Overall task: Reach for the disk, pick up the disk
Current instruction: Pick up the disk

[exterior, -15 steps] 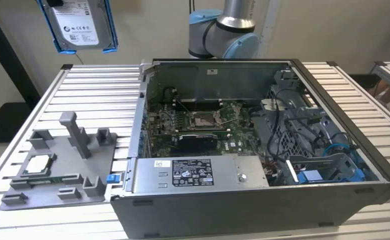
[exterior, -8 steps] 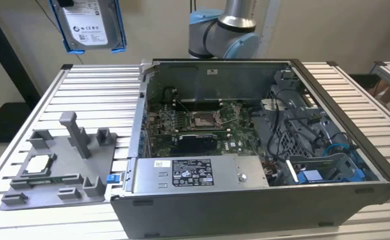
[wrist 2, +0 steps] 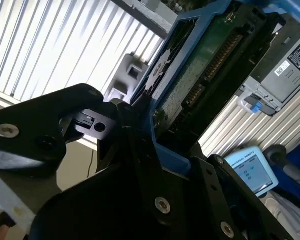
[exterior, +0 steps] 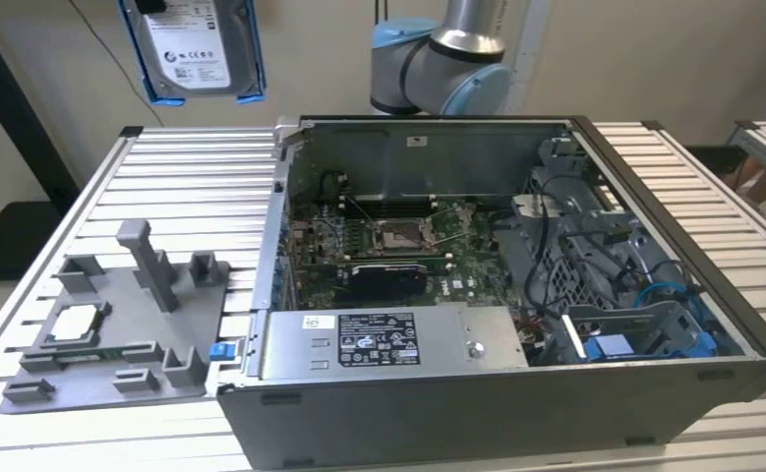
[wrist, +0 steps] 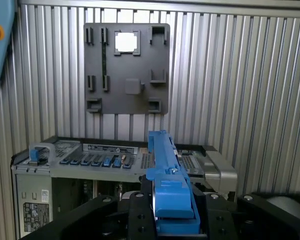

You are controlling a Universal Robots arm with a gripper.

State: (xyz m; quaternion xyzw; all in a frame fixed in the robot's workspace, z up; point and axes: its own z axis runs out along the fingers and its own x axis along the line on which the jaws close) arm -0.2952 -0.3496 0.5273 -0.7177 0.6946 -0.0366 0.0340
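The disk (exterior: 199, 51), a silver-grey drive with a white label and a blue frame, hangs high above the slatted table's far left corner in the exterior view. In the first wrist view I see it edge-on, its blue frame (wrist: 165, 170) standing up between the black fingers of my gripper (wrist: 172, 212). The second wrist view shows the disk's green circuit-board underside (wrist 2: 200, 75) clamped in the gripper (wrist 2: 150, 132). The gripper is shut on the disk, which touches nothing else.
An open computer case (exterior: 277, 206) fills the table's middle, with a long grey box (exterior: 383, 339) along its near side. A grey fixture plate (exterior: 107, 324) holding a small silver chip (exterior: 71, 323) lies at the exterior view's left. The arm's base (exterior: 441, 59) stands behind the case.
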